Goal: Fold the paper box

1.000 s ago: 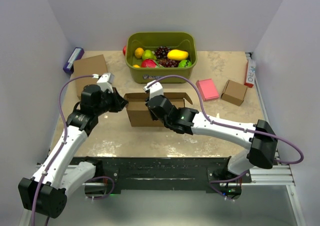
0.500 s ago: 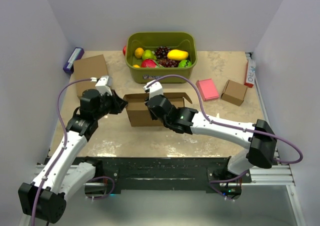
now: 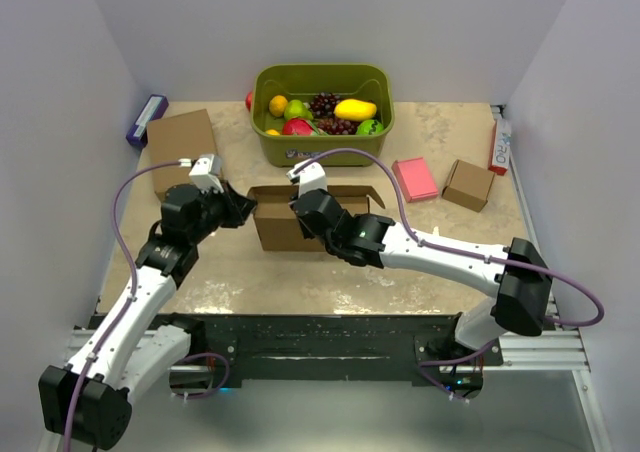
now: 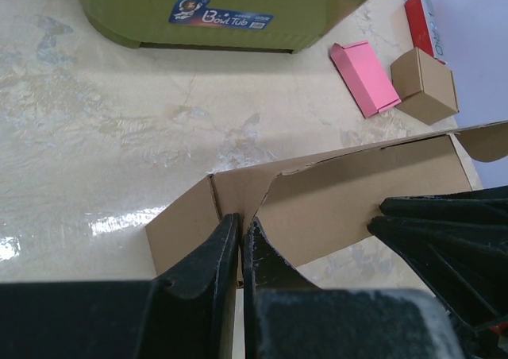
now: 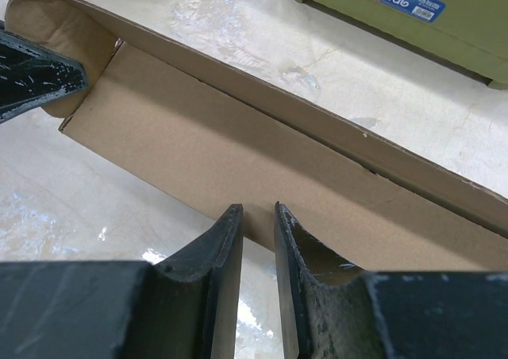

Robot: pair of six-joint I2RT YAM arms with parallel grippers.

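- While both arms reach in from the bottom of the frame, the left gripper [image 3: 243,210] is pinched tight on the left end flap of the paper box [image 3: 275,230].
- The right gripper [image 3: 300,212] is at a long wall of the box, with its fingers nearly together.
- The box stands half-formed at the centre of the marbled surface [image 3: 330,272].
- Farther back are a pink block [image 3: 414,179] and a small cardboard cube [image 3: 468,184] at right, and a flat cardboard piece [image 3: 180,142] at left.
- A green tub [image 3: 330,145] of fruit sits at top centre.
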